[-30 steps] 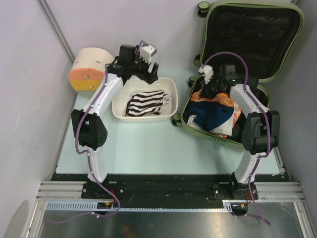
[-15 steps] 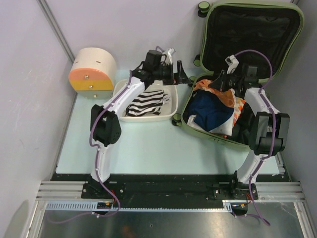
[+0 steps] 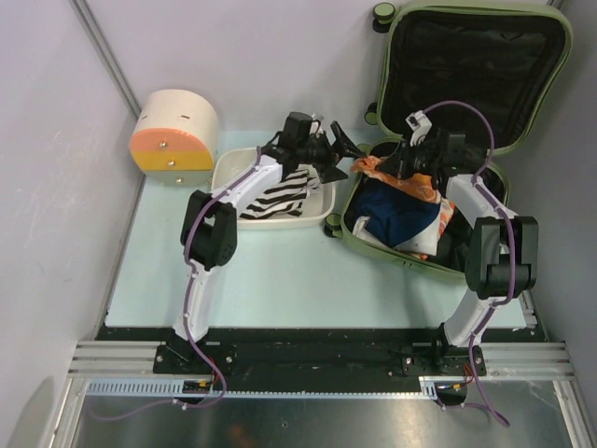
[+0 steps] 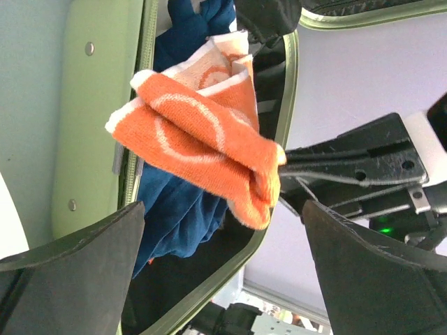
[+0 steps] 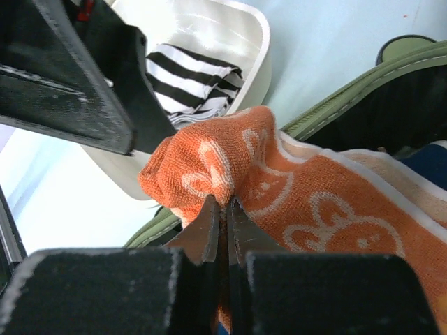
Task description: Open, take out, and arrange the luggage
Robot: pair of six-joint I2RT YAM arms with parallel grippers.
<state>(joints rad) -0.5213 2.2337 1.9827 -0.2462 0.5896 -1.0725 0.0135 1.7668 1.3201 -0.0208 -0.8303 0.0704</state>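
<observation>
Look at the top view. The luggage (image 3: 476, 75) sits at the far right of the table (image 3: 261, 271), at about 2 o'clock. It is open. Its lid stands up at the back, toward 12 o'clock, and you can see the black lining inside it. The bottom half lies flat and is full of clothes.

Your right gripper (image 5: 222, 211) is over the left edge of the bottom half. Its jaws are pressed together, and they pinch a fold of an orange towel (image 4: 202, 146) with pale ring shapes on it. The towel is lifted up off the pile. Its free end points toward 9 o'clock, out over the green rim. A dark blue garment (image 3: 396, 210) lies under it, inside the luggage.

Your left gripper (image 3: 343, 157) reaches across from the left and points toward 3 o'clock, right at the towel. Its jaws are spread wide. In the left wrist view the towel hangs out in front, between the two black fingers (image 4: 70, 251), and neither finger touches it.

A white tub (image 3: 270, 222) sits just to the left of the luggage, at about 12 o'clock. A black and white striped cloth (image 3: 266, 201) lies in it, and your left arm passes over it. A round cream drawer box (image 3: 173, 131) with an orange front stands at 10 o'clock, near the left wall.
</observation>
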